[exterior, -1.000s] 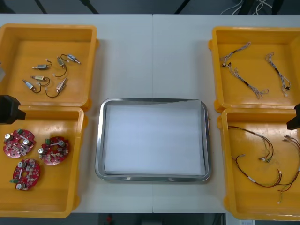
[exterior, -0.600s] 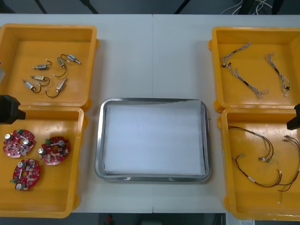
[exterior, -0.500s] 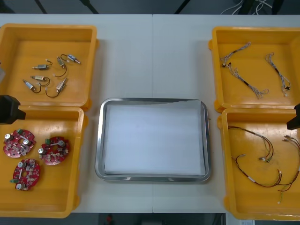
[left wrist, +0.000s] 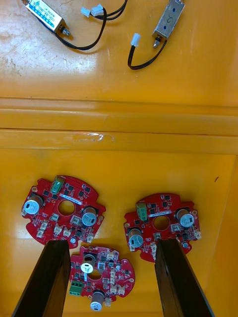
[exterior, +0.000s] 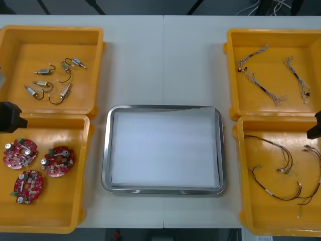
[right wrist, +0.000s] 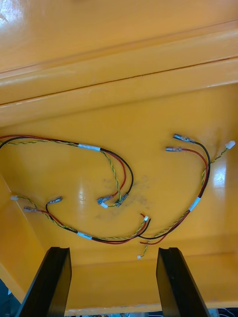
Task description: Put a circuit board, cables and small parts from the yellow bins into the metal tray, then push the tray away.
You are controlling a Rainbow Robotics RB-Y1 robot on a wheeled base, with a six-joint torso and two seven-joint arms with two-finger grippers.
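Black fingers [left wrist: 54, 277] of the left gripper [left wrist: 111, 242] stand apart with nothing between them. From where I stand, that gripper hangs at the table's left edge, over the near left bin [exterior: 55, 221] close to the wall it shares with the far left bin [exterior: 50, 31]. Below it lie three round red circuit boards [left wrist: 63, 215]. One sits between the two fingers, and the other two lie by the fingertips, one on each side, all flat on the bin floor. Past the shared wall, the far left bin holds several small metal parts [exterior: 52, 83] with thin black leads.

The right gripper [right wrist: 113, 250] is likewise spread wide and grips nothing. It hovers at the table's right edge, above the near right bin [exterior: 241, 175]. In that bin, red and yellow cables [right wrist: 89, 147] run loosely in loops alongside black strands, and one loose end lies between the two fingers. The far right bin [exterior: 273, 32] holds pale twisted cables [exterior: 261, 86], spread out apart from one another.

Between the two pairs of bins, on the light table [exterior: 160, 60], sits the metal tray [exterior: 106, 150]. Its rim is shiny and its inside is white, and it lies level with the near bins and well apart from both grippers.
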